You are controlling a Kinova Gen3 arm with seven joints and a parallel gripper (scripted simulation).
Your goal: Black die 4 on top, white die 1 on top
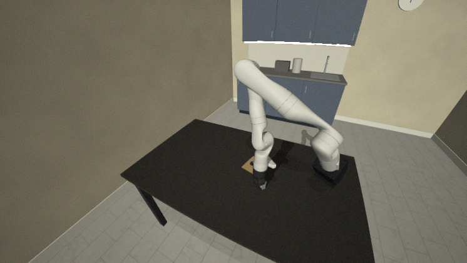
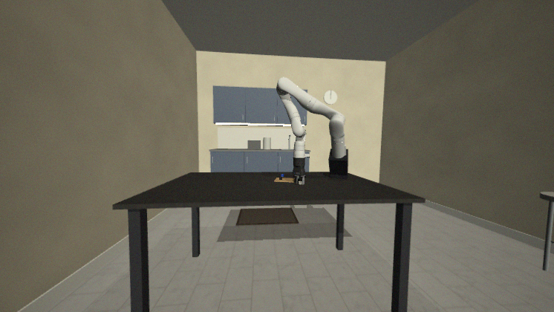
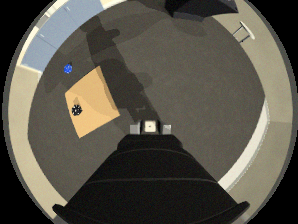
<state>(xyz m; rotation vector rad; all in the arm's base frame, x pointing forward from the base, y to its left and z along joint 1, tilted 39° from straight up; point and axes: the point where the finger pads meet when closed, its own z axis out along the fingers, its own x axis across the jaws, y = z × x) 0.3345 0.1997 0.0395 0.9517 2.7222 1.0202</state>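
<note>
Text, labels, brands: none legible in any view.
Black die (image 3: 77, 108): pale pips show on the top face; count cannot be told.
White die (image 3: 150, 124): one dark mark on the visible face; too small to confirm.
Wall clock (image 2: 330, 96): no readable numerals.
</note>
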